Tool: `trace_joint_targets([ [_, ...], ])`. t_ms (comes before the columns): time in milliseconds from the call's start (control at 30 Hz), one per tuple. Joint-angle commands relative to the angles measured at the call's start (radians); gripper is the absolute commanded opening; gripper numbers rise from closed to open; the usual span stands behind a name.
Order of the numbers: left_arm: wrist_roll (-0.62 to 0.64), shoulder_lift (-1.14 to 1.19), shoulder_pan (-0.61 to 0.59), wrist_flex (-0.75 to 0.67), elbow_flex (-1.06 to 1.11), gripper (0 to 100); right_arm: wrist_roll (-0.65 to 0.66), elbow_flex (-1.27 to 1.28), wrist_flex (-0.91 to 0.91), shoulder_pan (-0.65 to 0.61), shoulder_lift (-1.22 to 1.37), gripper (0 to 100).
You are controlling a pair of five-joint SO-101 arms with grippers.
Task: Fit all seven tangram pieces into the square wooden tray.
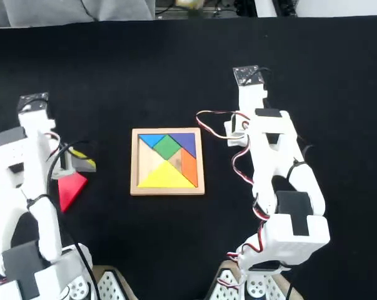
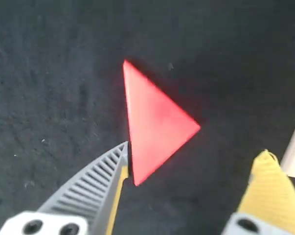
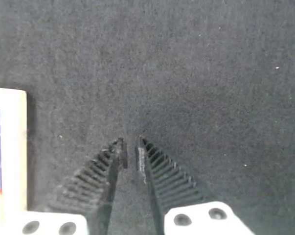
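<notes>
The step in hand is judged to be the pick-up of the red triangular tangram piece [image 2: 154, 122], which lies flat on the black cloth [image 2: 49, 73], outside the square wooden tray [image 1: 167, 131] and well apart from it. The left gripper [image 2: 195, 149] is held over this piece with its fingers spread wide. The tip of the grey ribbed finger [image 2: 103, 181] is seen just beside one edge of the triangle, and the yellow-faced finger [image 2: 267, 186] stands off beyond the opposite corner; whether either touches the piece cannot be told. Several coloured pieces [image 1: 167, 147] are seated in the tray, and a pale patch is left on the side towards the left gripper, which is taken to be the gap to be filled. The right gripper [image 3: 130, 147] is pressed almost together on nothing, low over bare cloth, with the tray's rim just off to one side of it. For the next move, the left gripper would need to be lowered so that the triangle is taken between the pads and pinched across its width. The piece would then have to be lifted, carried to the tray and turned to match the gap.
</notes>
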Motion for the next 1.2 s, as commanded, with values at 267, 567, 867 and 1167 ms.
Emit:
trace_joint_targets([
  [267, 0.044, 0.011, -0.070, -0.261, 0.150, 39, 0.009, -0.002, 0.005, -0.012, -0.010, 4.7],
  [567, -0.008, 0.207, -0.053, -0.290, 0.102, 39, 0.009, -0.002, 0.005, -0.011, -0.010, 4.7],
  [867, -0.015, 0.226, -0.045, -0.305, 0.081, 39, 0.009, -0.002, 0.005, -0.011, -0.010, 4.7],
  [1167, -0.015, 0.227, -0.044, -0.348, 0.091, 31, 0.009, -0.002, 0.005, -0.011, -0.010, 4.7],
])
